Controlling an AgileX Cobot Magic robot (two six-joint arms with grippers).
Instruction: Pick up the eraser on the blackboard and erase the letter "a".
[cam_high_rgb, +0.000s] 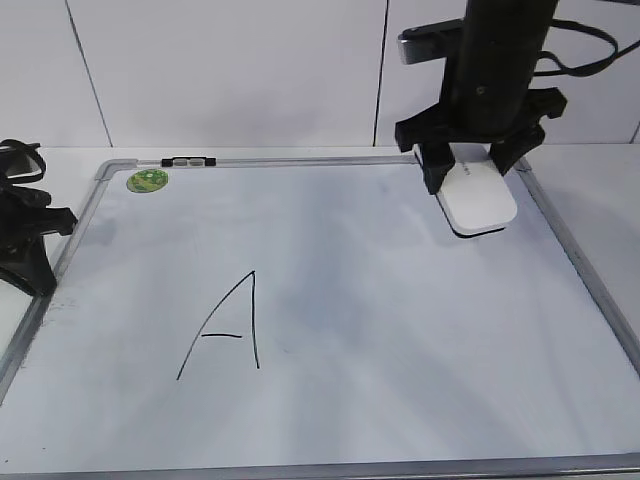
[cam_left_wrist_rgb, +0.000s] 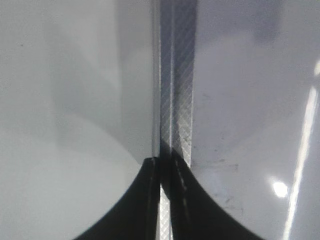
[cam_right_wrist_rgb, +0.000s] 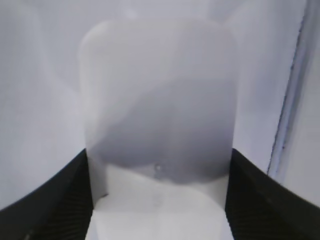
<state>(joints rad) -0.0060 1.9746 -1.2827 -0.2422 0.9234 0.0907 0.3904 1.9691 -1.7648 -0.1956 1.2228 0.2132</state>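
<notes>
With its fingers closed on the sides of the eraser (cam_high_rgb: 479, 198) at the blackboard's (cam_high_rgb: 400, 330) far right corner, the right gripper (cam_high_rgb: 478, 165) should keep that squeeze firm and the pad flat, while the left gripper (cam_left_wrist_rgb: 165, 200) rests pinched shut over the frame.

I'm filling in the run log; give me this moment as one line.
right gripper: around eraser, top right of blackboard | left gripper: shut, over left frame | lowercase "a": none visible | capital A: intact
</notes>
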